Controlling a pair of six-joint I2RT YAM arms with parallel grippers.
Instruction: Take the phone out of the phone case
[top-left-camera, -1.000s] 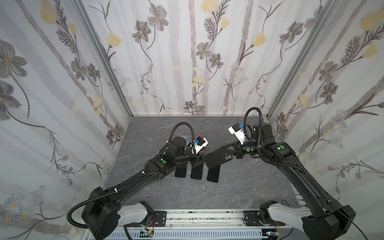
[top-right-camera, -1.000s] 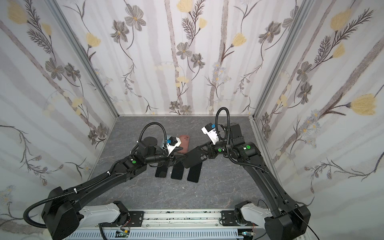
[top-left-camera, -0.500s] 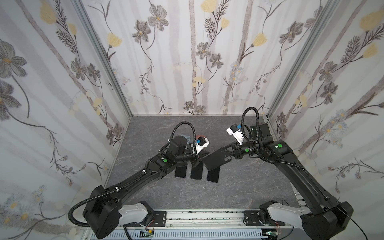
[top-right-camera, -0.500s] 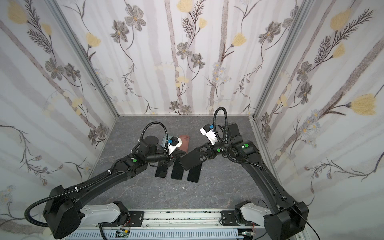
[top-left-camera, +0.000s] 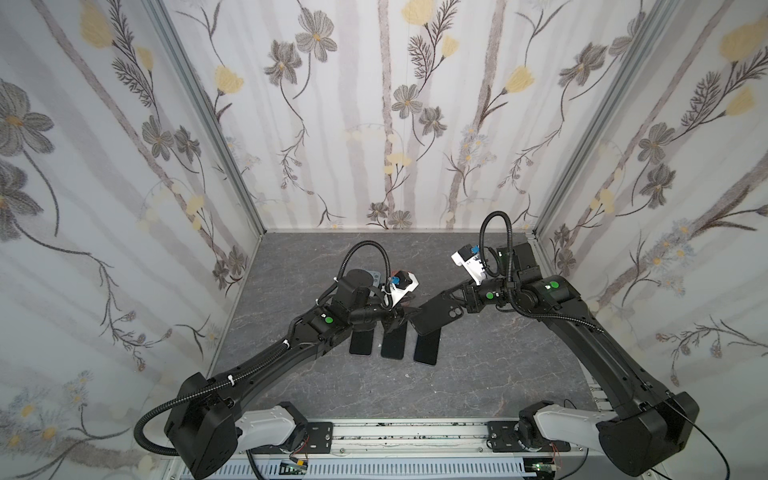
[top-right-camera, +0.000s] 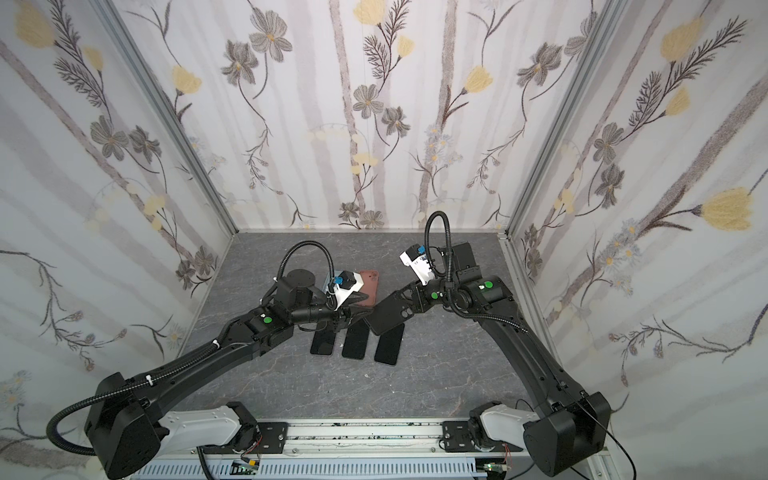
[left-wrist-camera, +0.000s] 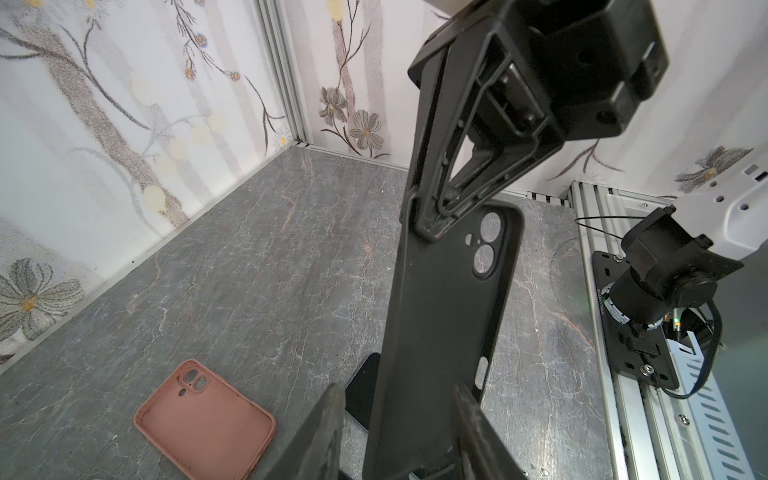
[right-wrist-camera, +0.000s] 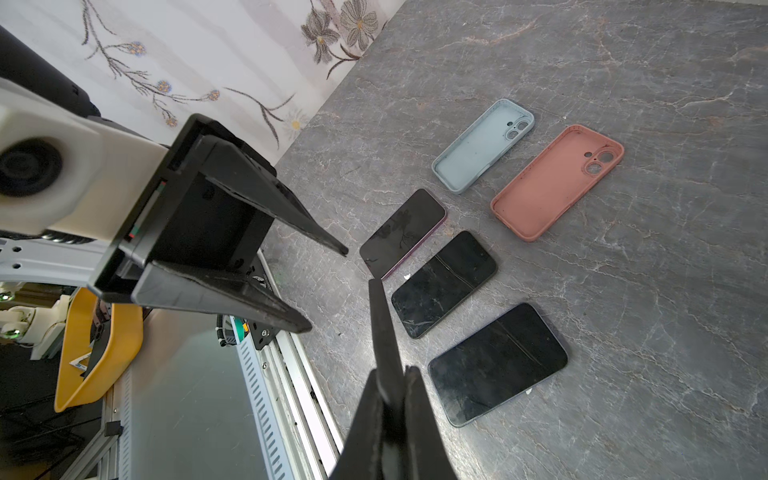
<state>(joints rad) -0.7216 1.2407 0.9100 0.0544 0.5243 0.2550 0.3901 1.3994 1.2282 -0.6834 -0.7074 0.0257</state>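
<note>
My right gripper (left-wrist-camera: 432, 222) is pinched on the black case (left-wrist-camera: 436, 332), up over the middle of the table (top-left-camera: 498, 374). And my left gripper (right-wrist-camera: 326, 291) is spread around its free end. Three phones (right-wrist-camera: 444, 282) lie flat just below.

two cases (right-wrist-camera: 557, 183) behind three phones (right-wrist-camera: 444, 284)

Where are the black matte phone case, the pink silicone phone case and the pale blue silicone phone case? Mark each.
black matte phone case (left-wrist-camera: 440, 324): left wrist view, middle of its face.
pink silicone phone case (right-wrist-camera: 552, 187): right wrist view, inner floor.
pale blue silicone phone case (right-wrist-camera: 478, 149): right wrist view, inner floor.
</note>
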